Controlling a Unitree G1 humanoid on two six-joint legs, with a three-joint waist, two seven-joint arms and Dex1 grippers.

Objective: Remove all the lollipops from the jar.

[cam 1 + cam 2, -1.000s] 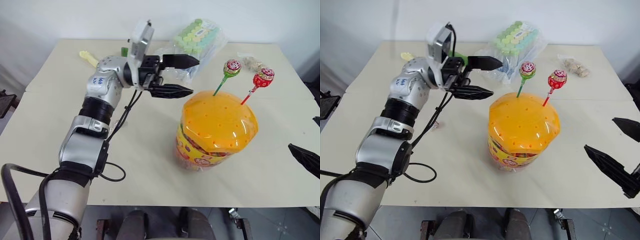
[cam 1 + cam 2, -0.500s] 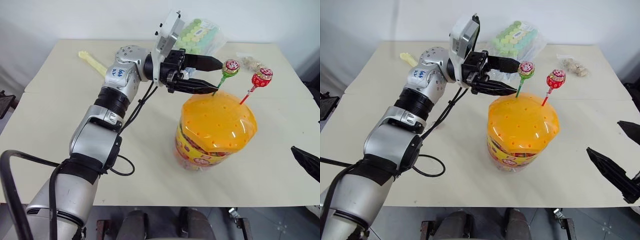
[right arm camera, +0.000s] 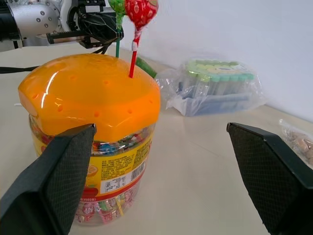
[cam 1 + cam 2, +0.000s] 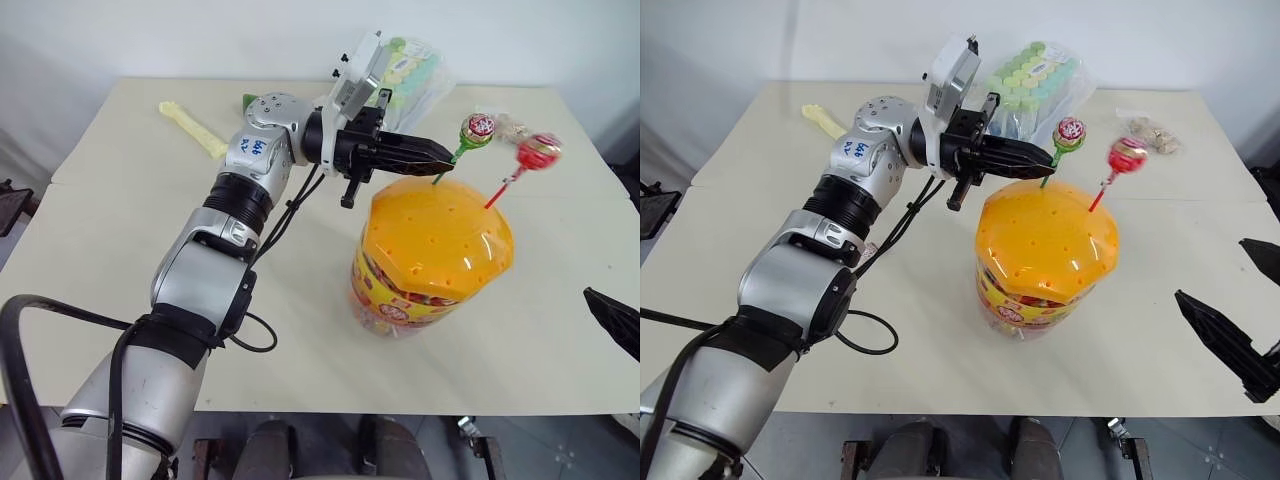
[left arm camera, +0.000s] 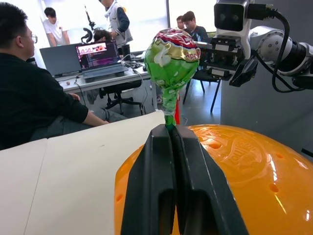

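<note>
green lollipop (image 4: 477, 127) (in jar (image 4: 432, 250) lid) | left end effector (image 4: 447, 165) clamped on its stick | right end effector (image 3: 161, 171) apart

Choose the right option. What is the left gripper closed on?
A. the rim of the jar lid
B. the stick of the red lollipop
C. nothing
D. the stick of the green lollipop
D: the left gripper is shut on the stick just below the green lollipop, above the jar; the red lollipop stands free.
</note>
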